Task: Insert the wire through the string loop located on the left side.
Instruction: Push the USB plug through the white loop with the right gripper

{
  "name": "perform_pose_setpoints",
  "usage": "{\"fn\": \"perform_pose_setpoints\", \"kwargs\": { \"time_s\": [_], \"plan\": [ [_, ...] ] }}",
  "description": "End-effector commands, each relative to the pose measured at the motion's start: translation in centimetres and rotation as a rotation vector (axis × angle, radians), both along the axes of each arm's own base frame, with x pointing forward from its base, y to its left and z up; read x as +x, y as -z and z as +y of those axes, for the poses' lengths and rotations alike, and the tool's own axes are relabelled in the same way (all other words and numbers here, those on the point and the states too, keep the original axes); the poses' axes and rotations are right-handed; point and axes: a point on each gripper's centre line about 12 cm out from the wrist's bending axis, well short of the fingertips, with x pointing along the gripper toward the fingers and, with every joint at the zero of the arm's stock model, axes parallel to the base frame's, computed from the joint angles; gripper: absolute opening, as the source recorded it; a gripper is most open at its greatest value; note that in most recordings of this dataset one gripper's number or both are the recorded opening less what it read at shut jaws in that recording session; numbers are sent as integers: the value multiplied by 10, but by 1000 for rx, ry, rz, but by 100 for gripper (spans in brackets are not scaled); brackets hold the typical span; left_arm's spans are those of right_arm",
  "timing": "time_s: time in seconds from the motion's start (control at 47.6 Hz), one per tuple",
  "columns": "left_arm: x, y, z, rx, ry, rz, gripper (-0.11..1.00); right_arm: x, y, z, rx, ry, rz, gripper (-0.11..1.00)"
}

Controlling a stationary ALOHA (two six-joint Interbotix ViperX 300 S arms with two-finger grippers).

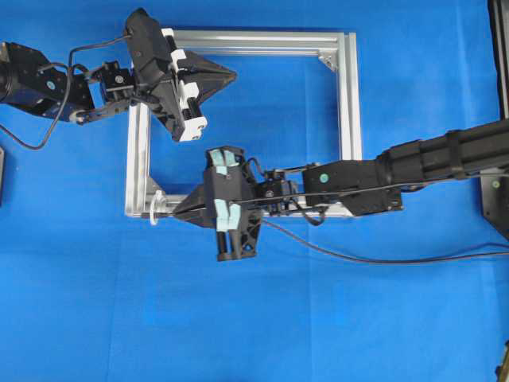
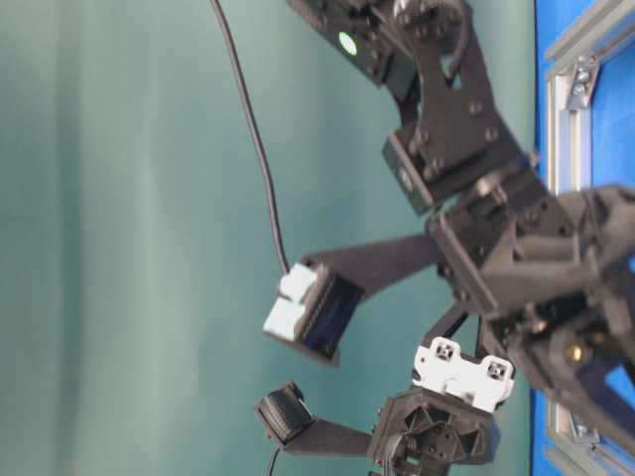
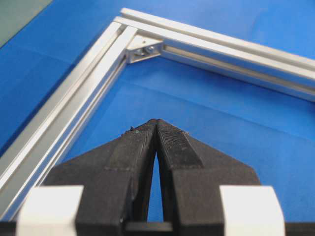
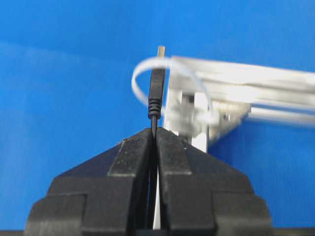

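The left gripper [image 1: 231,76] is closed on nothing, hung over the frame [image 1: 347,95] interior near its upper left corner. At the frame's lower left corner the loop [image 1: 155,208] is seen. The wire [image 4: 157,98] is pinched in the right gripper [image 1: 176,212], plug pointing left along the lower rail. The right wrist view shows the plug tip reaching past the loop's arc; overhead, the wire's slack is trailed off right
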Motion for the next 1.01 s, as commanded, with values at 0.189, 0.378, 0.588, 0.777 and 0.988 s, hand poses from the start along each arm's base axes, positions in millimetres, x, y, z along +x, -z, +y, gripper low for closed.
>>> {"fn": "perform_pose_setpoints", "kwargs": {
  "time_s": [0.189,0.378,0.588,0.777,0.988],
  "plan": [
    [2,-15,-2,15,7,-45,0,21,-16,-5,5,12,-61,0],
    [2,-16,-2,16,7,-47,0,26,-17,-4,5,12,-72,0],
    [1,-15,-2,14,7,-42,0,27,-18,-4,6,12,-73,0],
    [-15,-12,-7,9,8,-23,0,26,-17,-4,5,12,-70,0],
    [-64,-15,-20,4,7,-15,0,26,-17,-4,5,12,-70,0]
  ]
}}
